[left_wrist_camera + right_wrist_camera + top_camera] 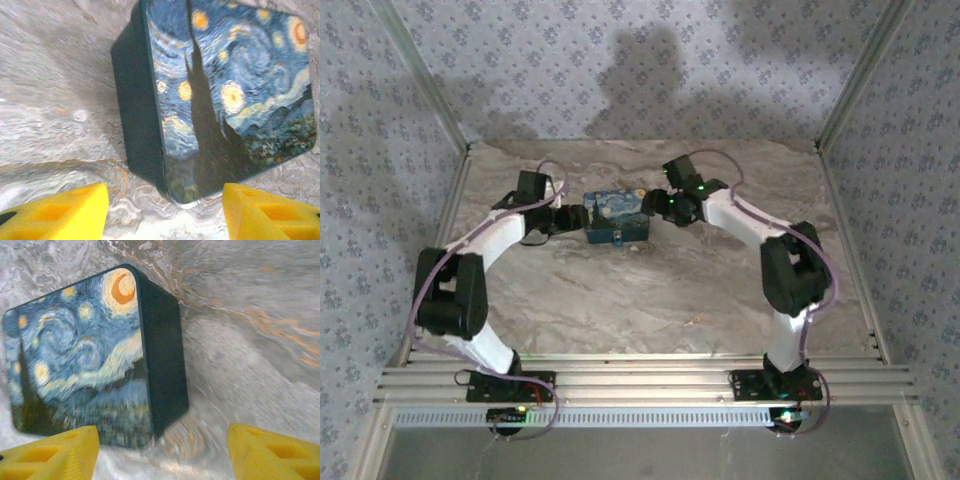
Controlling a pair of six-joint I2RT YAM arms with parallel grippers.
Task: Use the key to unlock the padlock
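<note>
A blue starry-night painted box [615,218] lies on the marble table, toward the back. On its front wall hangs a tiny blue speck [619,238], too small to tell for sure as the padlock. The key is out of view. My left gripper [576,218] is at the box's left end, open, its yellow fingers [60,212] wide apart with the box's corner [185,195] just ahead of them. My right gripper [656,205] is at the box's right end, also open, with its fingers [50,457] apart and nothing between them. The box's dark side wall [162,355] faces it.
The marble tabletop [650,300] stretches bare between the box and the arm bases. Metal frame posts and patterned walls [880,80] close in the left, right and back sides. An aluminium rail [640,385] runs along the near edge.
</note>
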